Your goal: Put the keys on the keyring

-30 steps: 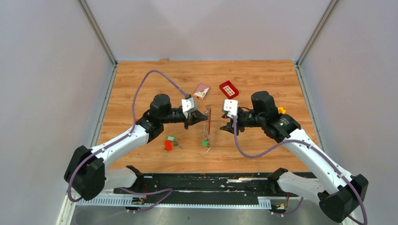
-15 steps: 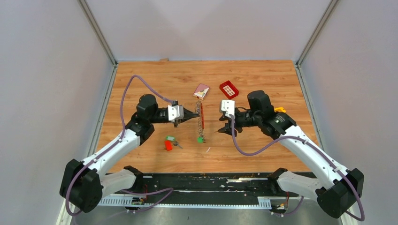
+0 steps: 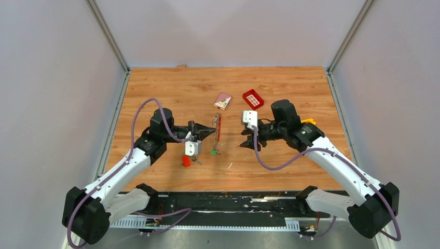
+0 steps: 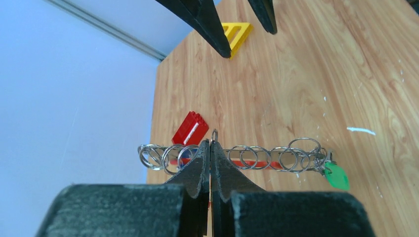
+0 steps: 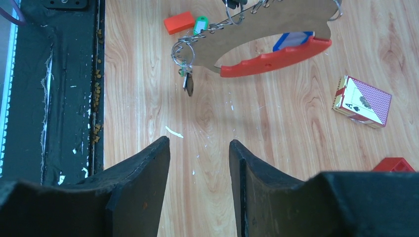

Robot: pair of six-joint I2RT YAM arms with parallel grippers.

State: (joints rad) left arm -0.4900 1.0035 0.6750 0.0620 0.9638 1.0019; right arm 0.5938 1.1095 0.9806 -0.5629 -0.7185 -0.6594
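Note:
My left gripper [image 3: 210, 133] is shut on one ring of the keyring [image 3: 216, 126] and holds it above the table. In the left wrist view my gripper [image 4: 211, 143] pinches a ring in the middle of the row of silver rings [image 4: 267, 158]. A green-headed key [image 4: 337, 177] hangs at the row's right end; it also shows in the top view [image 3: 212, 152]. My right gripper [image 3: 243, 139] is open and empty, just right of the keyring. In the right wrist view my gripper [image 5: 199, 144] is well short of the keyring's end ring [image 5: 276, 57], where the green key [image 5: 199, 24] and a dark key [image 5: 188, 85] hang.
A red block [image 3: 186, 161] and a small key [image 3: 197, 160] lie on the table under my left wrist. A card box [image 3: 223, 100] and a red gridded tray [image 3: 252, 98] sit behind the keyring. A yellow triangle [image 4: 236, 33] lies by my right arm.
My left arm has drawn back to the left with the keyring and rolled its wrist over. The green key swung with it. My right gripper edged left and stayed open.

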